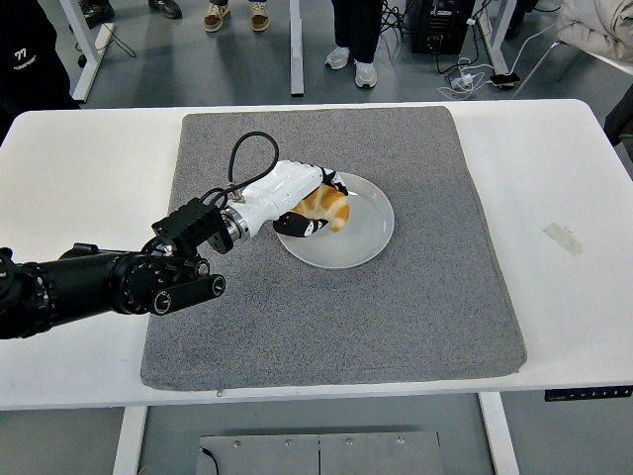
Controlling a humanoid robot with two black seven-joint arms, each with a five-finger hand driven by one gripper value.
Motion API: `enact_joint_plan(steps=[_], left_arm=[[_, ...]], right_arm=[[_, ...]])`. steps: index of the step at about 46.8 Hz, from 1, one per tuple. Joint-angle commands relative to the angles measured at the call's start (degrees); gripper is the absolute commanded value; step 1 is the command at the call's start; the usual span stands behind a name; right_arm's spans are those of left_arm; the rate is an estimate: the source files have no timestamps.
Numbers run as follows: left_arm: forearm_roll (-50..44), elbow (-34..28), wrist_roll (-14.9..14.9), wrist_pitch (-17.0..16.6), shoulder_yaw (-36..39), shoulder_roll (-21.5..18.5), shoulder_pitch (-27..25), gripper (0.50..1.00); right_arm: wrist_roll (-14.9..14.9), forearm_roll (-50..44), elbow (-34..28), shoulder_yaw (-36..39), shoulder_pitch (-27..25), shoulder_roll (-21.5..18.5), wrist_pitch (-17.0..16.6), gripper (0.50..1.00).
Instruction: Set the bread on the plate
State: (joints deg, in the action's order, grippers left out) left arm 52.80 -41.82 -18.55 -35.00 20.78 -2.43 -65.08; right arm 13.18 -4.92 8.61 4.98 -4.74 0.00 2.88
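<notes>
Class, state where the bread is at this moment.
In the head view, the bread is held in the left hand, over the left part of the white plate, on the grey mat.

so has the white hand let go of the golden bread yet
No, the white left hand has its fingers wrapped around the golden-brown bread, holding it over the round white plate.
</notes>
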Motion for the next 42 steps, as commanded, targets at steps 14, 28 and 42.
enact_joint_plan(steps=[14, 28, 42], left_arm=[[-0.07, 2.36, 0.00, 0.00, -0.03, 1.11, 1.18, 0.500], [-0.07, 2.45, -0.09, 0.00, -0.03, 1.73, 1.71, 0.500], [-0.24, 2.45, 0.00, 0.00, -0.21, 1.81, 2.15, 0.500]], right_arm=[[0.00, 0.00, 0.00, -0.06, -0.01, 0.00, 0.02, 1.000], [0.00, 0.00, 0.00, 0.03, -0.01, 0.00, 0.02, 1.000], [0.00, 0.00, 0.00, 0.03, -0.01, 0.00, 0.02, 1.000]])
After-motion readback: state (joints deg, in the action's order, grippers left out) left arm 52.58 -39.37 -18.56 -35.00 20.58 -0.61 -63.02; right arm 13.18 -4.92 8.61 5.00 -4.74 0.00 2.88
